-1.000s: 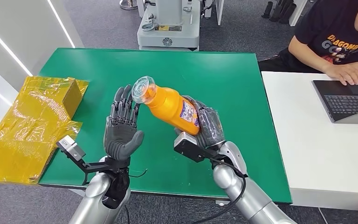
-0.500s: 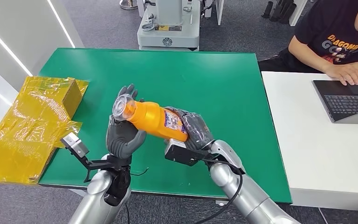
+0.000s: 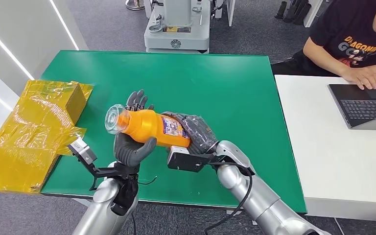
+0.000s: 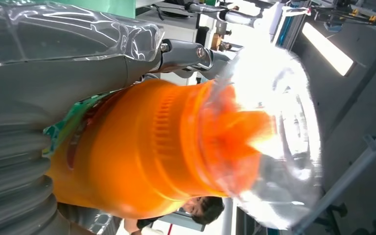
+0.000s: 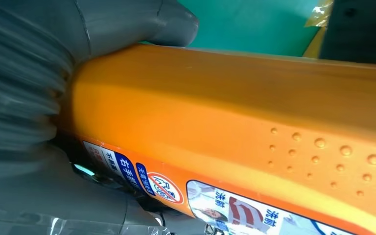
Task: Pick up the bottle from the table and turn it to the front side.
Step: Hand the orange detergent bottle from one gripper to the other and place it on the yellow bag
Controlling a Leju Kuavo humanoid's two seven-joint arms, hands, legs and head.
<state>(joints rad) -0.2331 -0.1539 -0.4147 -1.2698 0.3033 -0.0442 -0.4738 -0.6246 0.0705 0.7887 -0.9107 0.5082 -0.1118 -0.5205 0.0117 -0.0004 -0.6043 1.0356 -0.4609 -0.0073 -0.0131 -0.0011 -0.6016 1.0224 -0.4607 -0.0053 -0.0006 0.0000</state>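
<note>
Above the green table [image 3: 235, 83], right hand [image 3: 198, 133] grips the orange bottle [image 3: 149, 128] by its base, lying sideways across the open left hand [image 3: 129, 147]; releasing before left closes risks a drop.

Glossy orange plastic bottle [image 3: 149, 128] with clear cap [image 3: 112, 119]; matt green table [image 3: 245, 98]; crinkled yellow film [image 3: 24, 132].

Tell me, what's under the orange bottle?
The left hand is under the orange bottle, cupping its neck end, above the green table. The right hand grips its base. The bottle covers the left palm.
</note>
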